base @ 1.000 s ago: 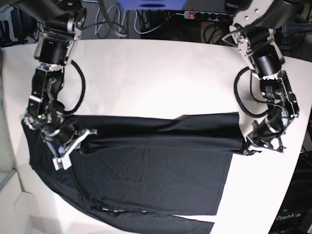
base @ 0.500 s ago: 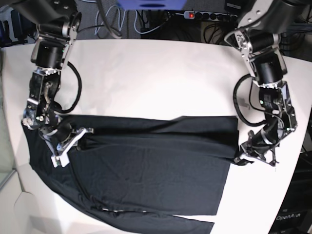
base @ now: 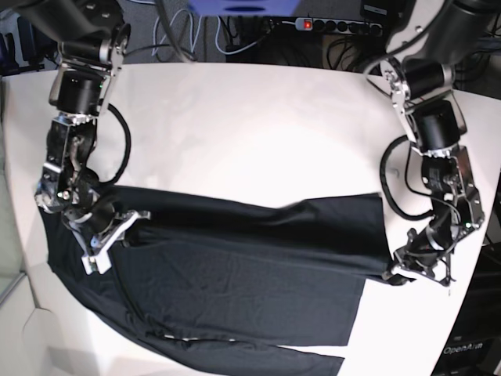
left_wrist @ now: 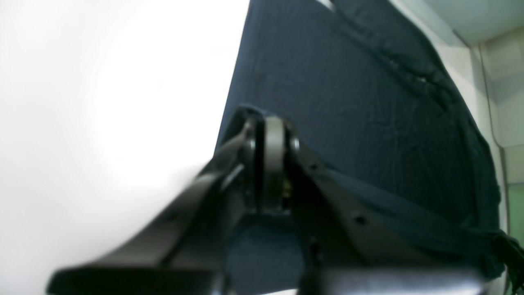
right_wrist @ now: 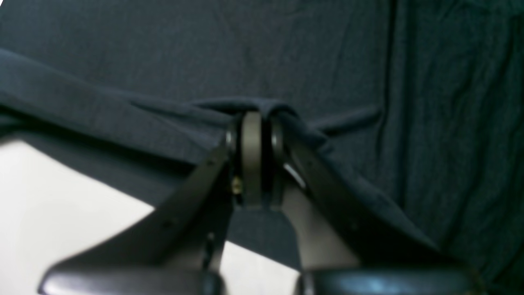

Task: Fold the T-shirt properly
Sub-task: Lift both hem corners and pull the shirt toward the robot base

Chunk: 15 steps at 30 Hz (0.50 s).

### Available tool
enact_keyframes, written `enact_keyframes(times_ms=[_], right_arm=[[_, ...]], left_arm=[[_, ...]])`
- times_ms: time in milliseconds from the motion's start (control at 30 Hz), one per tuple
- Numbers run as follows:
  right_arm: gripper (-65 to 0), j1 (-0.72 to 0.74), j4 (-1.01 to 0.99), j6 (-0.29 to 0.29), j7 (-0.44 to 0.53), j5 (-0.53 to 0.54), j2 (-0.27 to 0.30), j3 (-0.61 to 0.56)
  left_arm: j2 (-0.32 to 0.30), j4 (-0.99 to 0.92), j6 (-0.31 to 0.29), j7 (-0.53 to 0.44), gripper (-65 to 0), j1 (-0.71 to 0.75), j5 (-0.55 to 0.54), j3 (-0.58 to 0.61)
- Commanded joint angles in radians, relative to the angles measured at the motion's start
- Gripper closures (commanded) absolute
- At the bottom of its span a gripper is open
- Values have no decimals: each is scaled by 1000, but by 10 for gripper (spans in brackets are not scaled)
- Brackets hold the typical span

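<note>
The black T-shirt lies across the white table, partly held up between my grippers, its far edge sloping down toward the right in the base view. My left gripper, on the right of that view, is shut on the shirt's right edge; the left wrist view shows its fingertips pinching the dark cloth. On the left side, my right gripper is shut on a raised fold of the shirt. Up close, the fabric bunches around its closed tips.
Bare white table stretches behind the shirt. A power strip and cables lie beyond the back edge. A dark box stands off the front right corner. The table's curved edge runs close to the left arm.
My left gripper has pulled the shirt's right edge toward the front of the table, so the far edge now slants. The right gripper has barely moved.
</note>
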Motion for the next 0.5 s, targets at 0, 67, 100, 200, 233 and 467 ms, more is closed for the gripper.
enact_keyframes(times_ms=[0,67,100,200,233,467], right_arm=[[-15,25,15,6,22,14,10,-6],[-15,23,15,6,23,14,10,-11],[-15,22,15,6,23,14,10,-11],[-15,23,13,6,23,14,10,-11],[-15,23,13,6,25,14,10,-11],[-15,28,13,6,25,14,24,-11]], left_arm=[[-10,18,-7,-22,0,-31,-9,-1],[-10,18,-7,-27,0,-31,-4,-1],[-10,18,-7,-27,0,-33,0,-1],[-10,18,-7,-28,0,-33,5,36],[-10,18,-7,-28,0,-33,5,47],[10,18,-7,-30,0,-25,8,70]])
